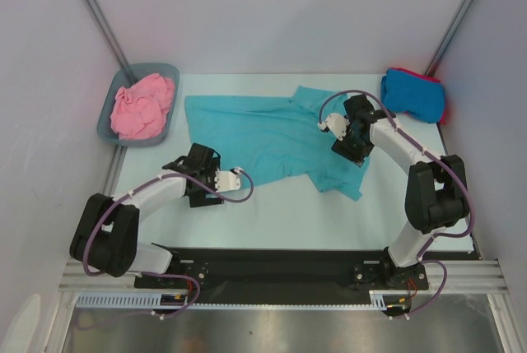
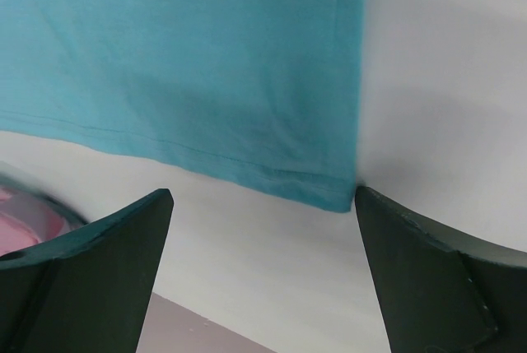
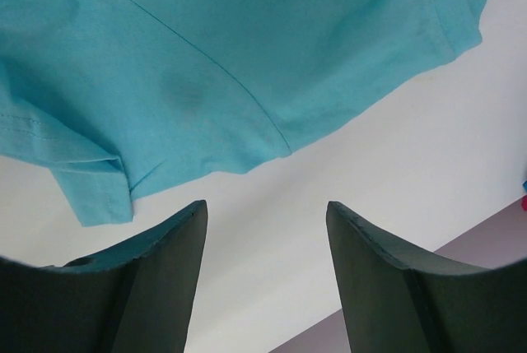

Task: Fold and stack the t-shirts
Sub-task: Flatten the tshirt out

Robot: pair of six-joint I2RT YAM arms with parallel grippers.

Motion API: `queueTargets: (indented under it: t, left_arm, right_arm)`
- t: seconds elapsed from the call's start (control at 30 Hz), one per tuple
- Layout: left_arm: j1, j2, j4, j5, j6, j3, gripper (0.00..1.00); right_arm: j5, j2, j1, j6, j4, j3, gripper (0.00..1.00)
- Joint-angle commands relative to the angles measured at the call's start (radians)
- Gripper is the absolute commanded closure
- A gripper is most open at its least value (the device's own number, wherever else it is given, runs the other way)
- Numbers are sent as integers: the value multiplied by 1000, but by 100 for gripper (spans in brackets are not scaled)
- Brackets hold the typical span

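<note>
A teal t-shirt (image 1: pixel 263 135) lies spread flat mid-table. My left gripper (image 1: pixel 200 158) is open and empty just off its near-left corner. In the left wrist view the hem corner (image 2: pixel 342 192) lies just beyond my right fingertip (image 2: pixel 387 229). My right gripper (image 1: pixel 352 151) is open and empty over the shirt's right side. In the right wrist view the teal cloth (image 3: pixel 247 57) and a sleeve end (image 3: pixel 103 197) lie just beyond the fingertips (image 3: pixel 185 229). A pink t-shirt (image 1: pixel 142 106) lies crumpled in the tub. A folded bright blue t-shirt (image 1: pixel 410 94) rests on a red one (image 1: pixel 443 104) at the back right.
The grey-blue plastic tub (image 1: pixel 105 127) stands at the back left corner. White walls with metal posts enclose the table on three sides. The black rail with the arm bases runs along the near edge (image 1: pixel 272 267).
</note>
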Motion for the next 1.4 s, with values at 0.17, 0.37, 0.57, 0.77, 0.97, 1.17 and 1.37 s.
queueTargets:
  t: [0.17,0.37,0.57,0.77,0.97,1.17,1.37]
  left_arm:
    - [-4,50,9,88,12,8,6]
    - [-4,58,-11,106,15,14,9]
    - [-4,75,-64,128,26,29,62]
    - [2,82,-62,82,34,35,100]
    - [53,111,-59,60,23,110,100]
    - [58,150,-51,56,26,170,99]
    - [58,164,-53,56,11,207,99]
  right_arm:
    - [29,-5,-3,-5,20,32,34]
    - [32,-3,-8,-9,22,40,34]
    - [33,-7,-25,-20,22,31,34]
    - [10,-11,-65,-25,10,-26,34]
    - [-14,-120,-11,-32,50,-184,34]
    - [-317,-100,1,87,-142,-100,36]
    - [-505,7,-132,130,-274,9,43]
